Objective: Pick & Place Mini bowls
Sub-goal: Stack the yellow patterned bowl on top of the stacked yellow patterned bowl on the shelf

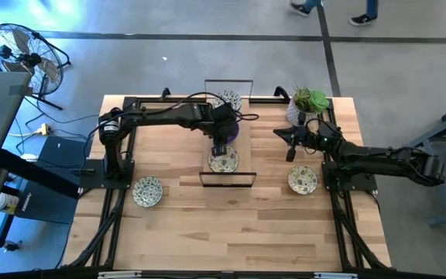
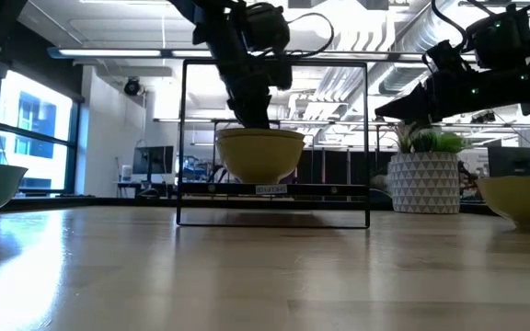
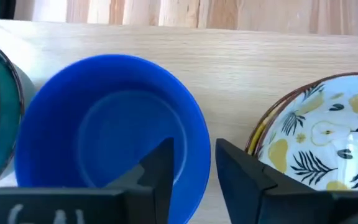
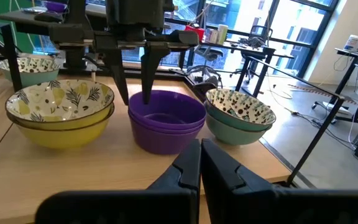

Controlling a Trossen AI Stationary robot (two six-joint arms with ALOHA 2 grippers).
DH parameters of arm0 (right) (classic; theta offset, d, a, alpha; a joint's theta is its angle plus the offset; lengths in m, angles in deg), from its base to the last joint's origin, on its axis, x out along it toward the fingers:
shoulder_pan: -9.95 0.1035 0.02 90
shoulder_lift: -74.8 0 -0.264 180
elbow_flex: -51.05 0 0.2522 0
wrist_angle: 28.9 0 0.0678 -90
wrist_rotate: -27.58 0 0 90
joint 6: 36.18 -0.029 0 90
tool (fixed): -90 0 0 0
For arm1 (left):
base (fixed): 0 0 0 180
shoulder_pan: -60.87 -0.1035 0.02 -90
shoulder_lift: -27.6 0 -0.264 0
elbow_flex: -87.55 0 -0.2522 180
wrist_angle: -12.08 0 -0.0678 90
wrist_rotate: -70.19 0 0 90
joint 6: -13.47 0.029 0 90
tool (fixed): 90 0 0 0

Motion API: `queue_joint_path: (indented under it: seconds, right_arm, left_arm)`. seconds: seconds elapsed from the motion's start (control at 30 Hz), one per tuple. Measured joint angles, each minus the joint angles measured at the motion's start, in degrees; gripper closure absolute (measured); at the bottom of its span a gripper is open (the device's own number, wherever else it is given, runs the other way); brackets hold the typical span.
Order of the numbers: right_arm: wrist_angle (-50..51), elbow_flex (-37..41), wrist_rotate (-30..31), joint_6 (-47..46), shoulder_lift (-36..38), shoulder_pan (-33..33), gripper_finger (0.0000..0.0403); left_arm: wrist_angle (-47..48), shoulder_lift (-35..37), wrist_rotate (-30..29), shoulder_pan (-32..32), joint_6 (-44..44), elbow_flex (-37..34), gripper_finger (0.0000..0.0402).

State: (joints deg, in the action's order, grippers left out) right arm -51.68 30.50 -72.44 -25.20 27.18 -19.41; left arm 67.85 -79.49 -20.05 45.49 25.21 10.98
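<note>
Two nested purple mini bowls [image 4: 166, 121] stand on the table's middle, between a speckled bowl with a yellow outside [image 4: 61, 115] and a speckled one with a teal outside [image 4: 238, 115]. My left gripper [image 4: 135, 93] points down over the purple stack, open. One finger is inside the bowl and one outside, on either side of its rim [image 3: 201, 165], and I see no touch. In the left wrist view the purple bowl [image 3: 110, 143] looks blue. My right gripper [image 4: 201, 155] is shut and holds nothing. It hovers level at the table's right [image 1: 281, 134], facing the bowls.
A black wire frame [image 1: 227, 180] encloses the middle bowls. Single speckled bowls sit near the left [image 1: 147, 191] and near the right [image 1: 303, 180]. A white pot with a green plant [image 1: 308, 105] stands at the far right. Bare wood lies along the near edge.
</note>
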Motion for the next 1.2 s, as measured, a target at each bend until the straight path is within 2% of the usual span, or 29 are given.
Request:
queue_joint_path:
  seconds: [0.13,0.3,0.4,0.57,0.67,0.83,1.2]
  right_arm:
    - [0.1,0.0,0.0,0.0,0.0,0.0,0.0403]
    - [0.2,0.0,0.0,0.0,0.0,0.0,0.0403]
    - [0.3,0.0,0.0,0.0,0.0,0.0,0.0403]
    - [0.8,0.0,0.0,0.8,0.0,0.0,0.0403]
    - [0.8,0.0,0.0,1.0,0.0,0.0,0.0403]
    - [1.0,0.0,0.0,1.1,0.0,0.0,0.0402]
    - [1.2,0.0,0.0,1.0,0.0,0.0,0.0403]
  left_arm:
    - [0.3,0.0,-0.2,0.0,0.1,0.0,0.0281]
    - [4.6,0.0,-1.7,0.0,0.7,4.3,0.0284]
    - [4.8,0.0,-2.7,0.0,1.3,5.8,0.0308]
    - [3.7,2.9,-3.3,0.0,-0.9,5.7,0.0388]
    - [3.5,5.4,-4.9,0.0,-3.4,3.3,0.039]
    - [-7.4,12.4,-5.4,0.0,-6.2,-4.9,0.0399]
    - [-34.6,26.7,-1.0,0.0,-8.4,-31.8,0.04]
